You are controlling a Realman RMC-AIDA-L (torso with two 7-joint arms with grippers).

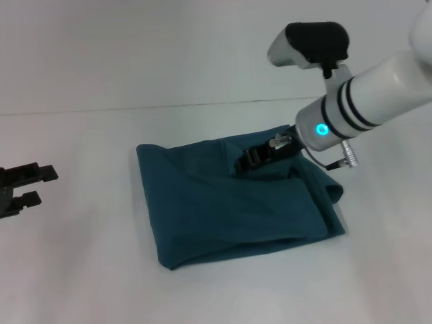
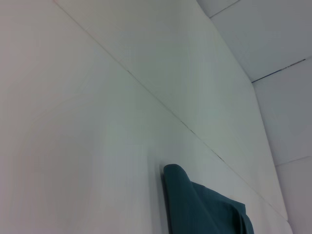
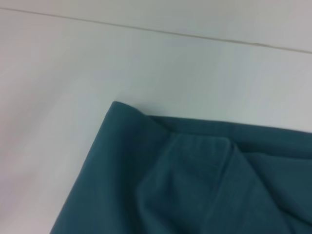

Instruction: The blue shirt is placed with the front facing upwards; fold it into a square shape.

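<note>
Left gripper (image 1: 27, 187) cut off by head-view edge; blue shirt (image 1: 236, 202) lettering hidden.

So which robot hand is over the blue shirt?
The right gripper: it hovers over the far part of the folded blue shirt. The left gripper sits off to the side over the bare white table, touching nothing.

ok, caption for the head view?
Right gripper over the folded blue shirt; left gripper idle at table edge.
</note>
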